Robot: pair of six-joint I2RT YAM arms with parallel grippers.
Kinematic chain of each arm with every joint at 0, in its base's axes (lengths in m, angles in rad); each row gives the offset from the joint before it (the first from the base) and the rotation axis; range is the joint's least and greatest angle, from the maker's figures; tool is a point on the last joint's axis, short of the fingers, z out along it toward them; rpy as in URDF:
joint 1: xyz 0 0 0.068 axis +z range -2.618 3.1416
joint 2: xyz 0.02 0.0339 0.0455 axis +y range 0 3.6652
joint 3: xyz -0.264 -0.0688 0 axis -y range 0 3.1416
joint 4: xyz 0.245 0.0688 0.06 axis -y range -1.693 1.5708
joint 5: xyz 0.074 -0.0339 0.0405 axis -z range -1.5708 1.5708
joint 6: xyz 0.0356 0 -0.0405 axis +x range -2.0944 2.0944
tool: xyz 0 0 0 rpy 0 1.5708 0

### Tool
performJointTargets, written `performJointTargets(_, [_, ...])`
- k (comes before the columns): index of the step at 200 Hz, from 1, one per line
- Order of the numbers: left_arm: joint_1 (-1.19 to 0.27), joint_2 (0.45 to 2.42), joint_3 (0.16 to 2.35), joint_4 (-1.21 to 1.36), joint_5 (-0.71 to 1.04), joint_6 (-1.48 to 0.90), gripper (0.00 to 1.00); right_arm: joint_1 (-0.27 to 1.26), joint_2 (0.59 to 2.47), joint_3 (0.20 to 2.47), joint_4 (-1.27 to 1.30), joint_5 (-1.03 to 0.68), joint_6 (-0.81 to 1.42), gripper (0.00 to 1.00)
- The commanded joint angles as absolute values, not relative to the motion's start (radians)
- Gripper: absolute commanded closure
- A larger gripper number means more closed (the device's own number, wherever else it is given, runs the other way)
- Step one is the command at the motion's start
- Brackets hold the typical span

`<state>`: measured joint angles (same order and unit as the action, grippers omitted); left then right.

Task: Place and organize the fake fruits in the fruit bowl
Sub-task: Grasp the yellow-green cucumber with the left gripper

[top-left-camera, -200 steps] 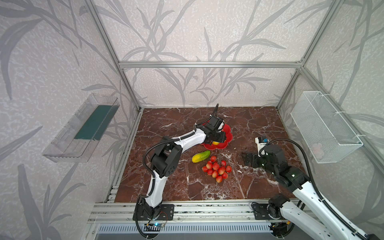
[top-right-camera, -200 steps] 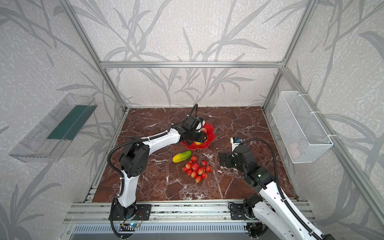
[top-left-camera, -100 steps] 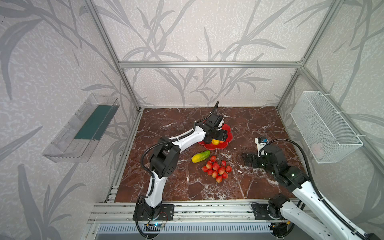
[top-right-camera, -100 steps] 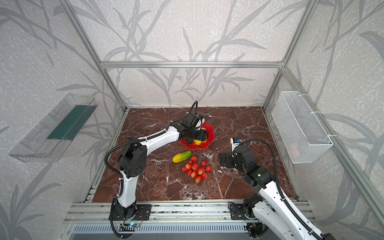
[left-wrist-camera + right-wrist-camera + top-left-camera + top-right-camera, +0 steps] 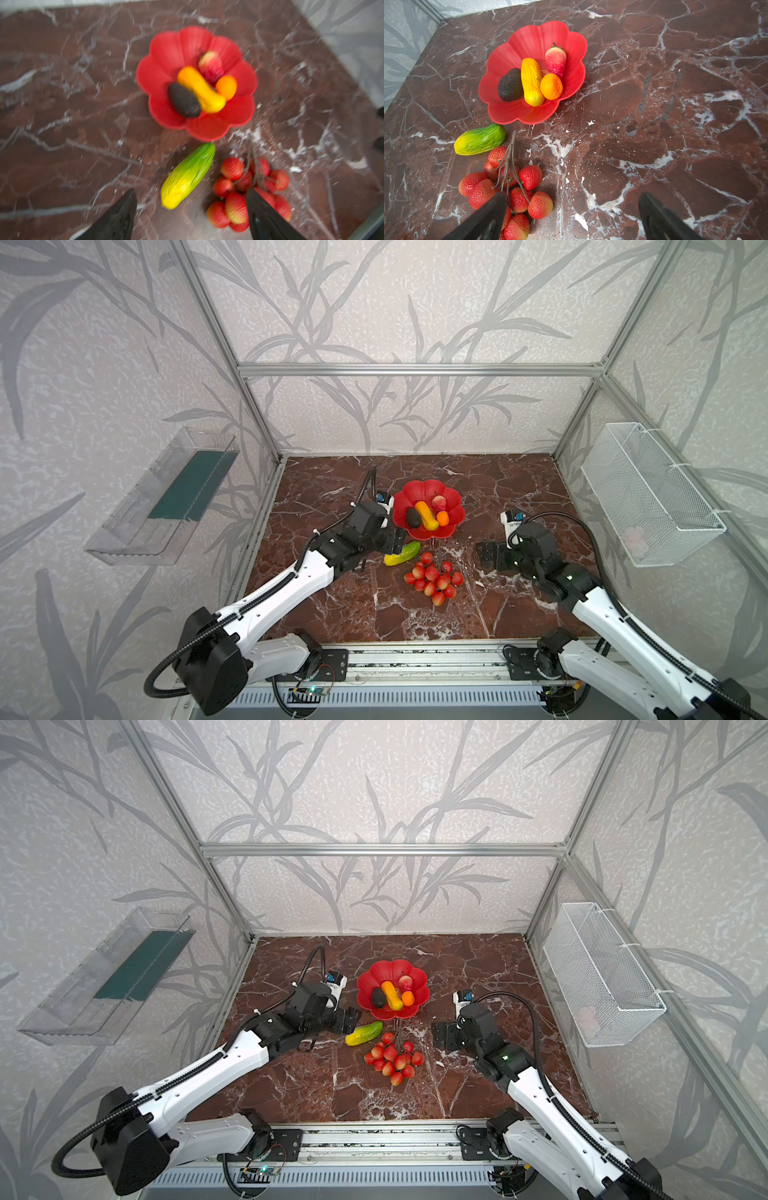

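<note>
I see left claw (image 5: 190,191) and right claw (image 5: 573,194) spread, empty; mango (image 5: 402,553) and berries (image 5: 432,578) lie below the bowl (image 5: 415,489), centre-frame.

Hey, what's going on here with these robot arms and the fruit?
Two robot arms are filling the fruit bowl. The avocado, yellow-orange oblong, peach and small orange are in it; the mango and berry cluster lie on the table just outside. The left gripper hovers open and empty by the mango, the right gripper open and empty near the berry cluster.
</note>
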<state>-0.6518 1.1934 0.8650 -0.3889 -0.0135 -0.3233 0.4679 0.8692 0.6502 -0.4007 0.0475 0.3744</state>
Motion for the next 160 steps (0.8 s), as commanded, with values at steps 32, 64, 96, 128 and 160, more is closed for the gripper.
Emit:
performJointTargets(32, [-0.650, 1.256, 0.842, -0.388, 0.013, -0.356, 0.16, 0.464, 0.890, 0.659, -0.351, 0.018, 0.394, 0.01])
performJointTargets(64, [-0.650, 1.386, 0.882, -0.380, 0.018, -0.327, 0.16, 0.463, 0.847, 0.639, -0.380, 0.042, 0.388, 0.01])
performJointTargets(96, [-0.649, 1.504, 0.954, -0.398, -0.002, -0.300, 0.16, 0.465, 0.812, 0.624, -0.396, 0.061, 0.380, 0.01])
performJointTargets(128, [-0.649, 1.607, 1.014, -0.397, 0.000, -0.277, 0.16, 0.464, 0.811, 0.624, -0.397, 0.064, 0.377, 0.01])
performJointTargets(160, [-0.650, 1.682, 1.046, -0.398, 0.023, -0.255, 0.16, 0.464, 0.811, 0.626, -0.401, 0.069, 0.367, 0.01])
